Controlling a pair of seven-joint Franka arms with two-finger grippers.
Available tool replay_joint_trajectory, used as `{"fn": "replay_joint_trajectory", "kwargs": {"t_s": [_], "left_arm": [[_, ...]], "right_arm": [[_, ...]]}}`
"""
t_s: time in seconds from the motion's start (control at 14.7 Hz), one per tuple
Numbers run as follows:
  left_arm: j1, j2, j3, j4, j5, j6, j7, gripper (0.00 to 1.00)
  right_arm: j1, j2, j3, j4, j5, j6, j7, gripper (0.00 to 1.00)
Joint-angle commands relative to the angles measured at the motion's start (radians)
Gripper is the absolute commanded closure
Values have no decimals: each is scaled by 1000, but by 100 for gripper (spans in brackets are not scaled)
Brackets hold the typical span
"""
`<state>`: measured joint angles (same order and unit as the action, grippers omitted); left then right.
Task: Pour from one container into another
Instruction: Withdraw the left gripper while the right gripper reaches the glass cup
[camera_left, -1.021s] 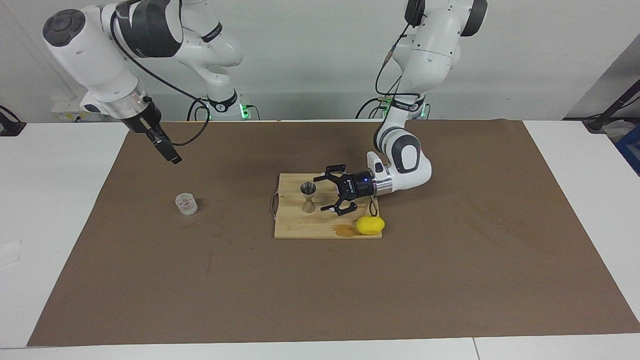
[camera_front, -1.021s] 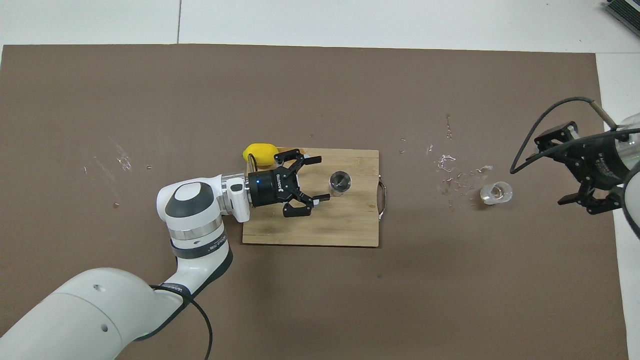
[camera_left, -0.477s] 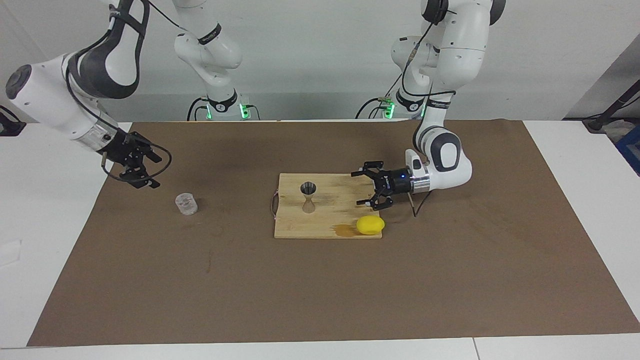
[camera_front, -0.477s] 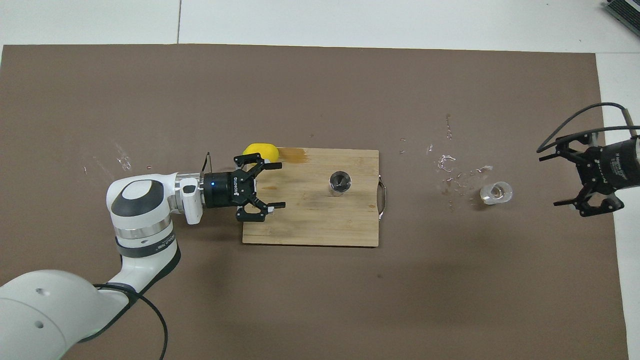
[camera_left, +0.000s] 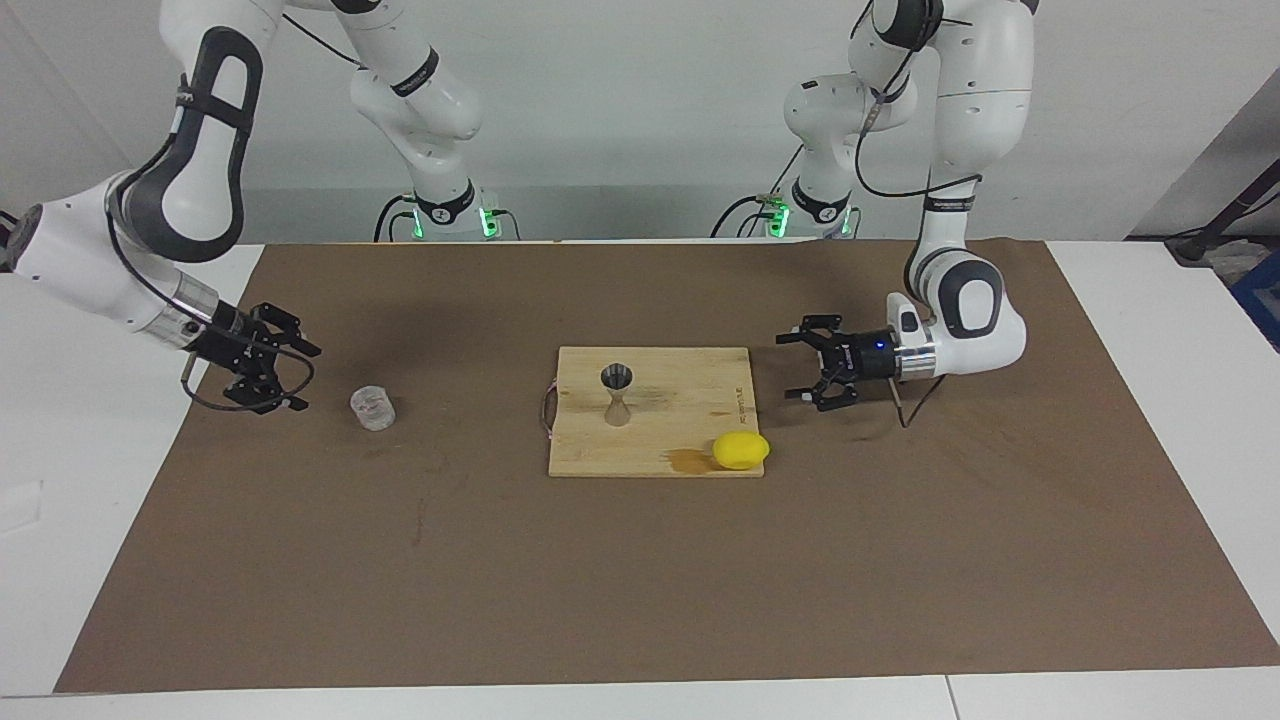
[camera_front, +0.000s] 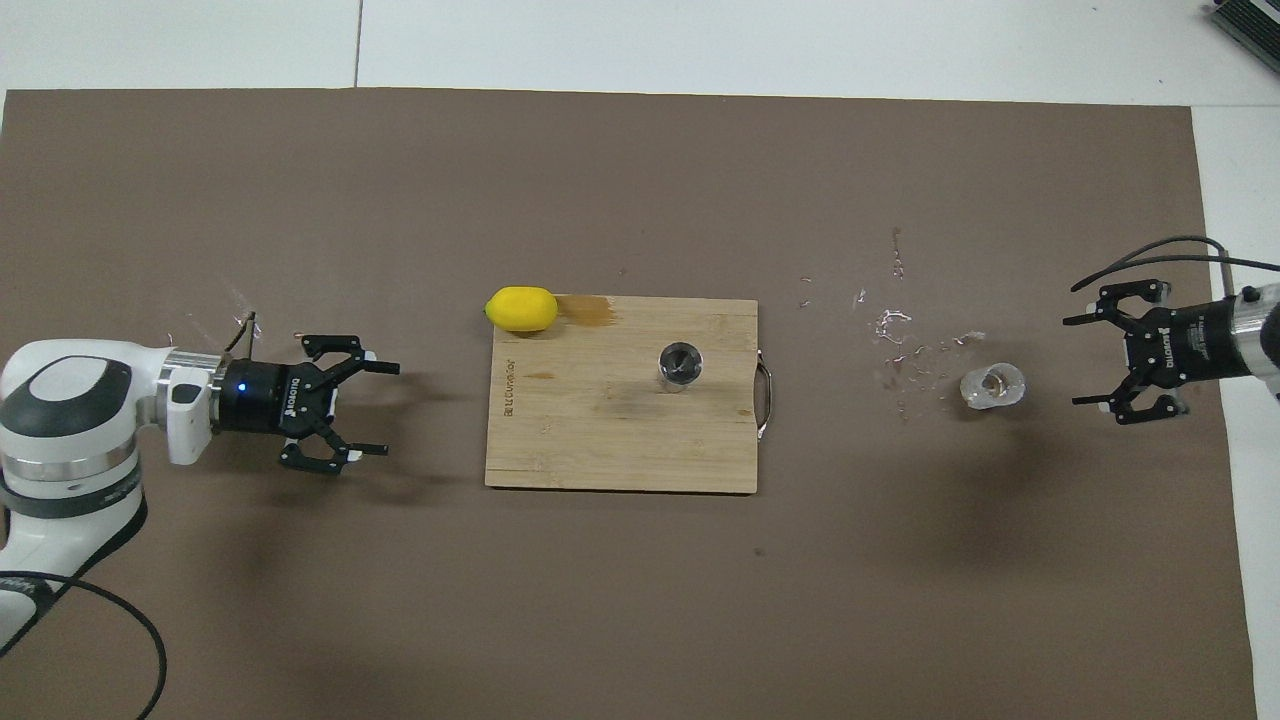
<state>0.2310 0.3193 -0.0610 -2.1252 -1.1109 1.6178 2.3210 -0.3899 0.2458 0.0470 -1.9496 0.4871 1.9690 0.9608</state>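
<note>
Two Franka arms at a worktop (camera_left: 1150, 420) covered w/ a brown mat (camera_left: 640, 580).

Glass tumbler (camera_left: 372, 408) stands upright on the mat toward the right arm's end, well apart from the wooden cutting board (camera_left: 680, 440). Small wet splashes on the mat (camera_front: 905, 345) lie between tumbler and board. Whether the tumbler holds any liquid: can't tell.

Steel jigger (camera_left: 616, 394), hourglass-shaped, stands upright on the board, open cup up. A lemon (camera_left: 741, 450) sits at the board's corner toward the left arm's end, on the edge farther from the robots, next to a damp patch on the wood.

Right hand (camera_left: 268, 360) is low over the mat just beside the tumbler, pointing at it, fingers spread wide, holding nothing, not touching the glass.

Left hand (camera_left: 818, 362) is low over the mat beside the board's edge at the left arm's end, fingers also spread, holding nothing; it is backing away from the board.

Nothing lifted or poured yet; likely next step is the right hand closing on the tumbler.

Risks:
- Glass is smooth and prob. wet, so a weak or off-centre grip could let it slip or tip.
- A finger coming in off-line could knock the tumbler over.
- Jigger has a narrow waist and small mouth: a bump topples it, and a fast or misaligned tilt spills onto the board.
</note>
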Motion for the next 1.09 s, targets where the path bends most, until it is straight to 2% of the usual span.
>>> {"fn": "replay_joint_trajectory", "kwargs": {"t_s": [0.0,0.14,0.41,0.61,0.82,1.02], "left_arm": [[88,-8,-6,97,170,-68,1,0],[123,0,-6,189,284,-105,-5,0],[160,26,-6,399,472,-202,-8,0],[192,23,-5,502,543,-268,-9,0],[186,-11,3,582,612,-294,-9,0],[177,-40,4,628,678,-302,-63,0]], "right_arm": [[-29,44,13,-48,92,56,-126,3],[-37,75,13,-51,139,56,-165,3],[-1,69,16,-97,174,53,-165,3],[3,63,16,-126,220,51,-163,4],[11,58,16,-130,248,42,-162,6],[0,56,16,-130,272,28,-166,25]]}}
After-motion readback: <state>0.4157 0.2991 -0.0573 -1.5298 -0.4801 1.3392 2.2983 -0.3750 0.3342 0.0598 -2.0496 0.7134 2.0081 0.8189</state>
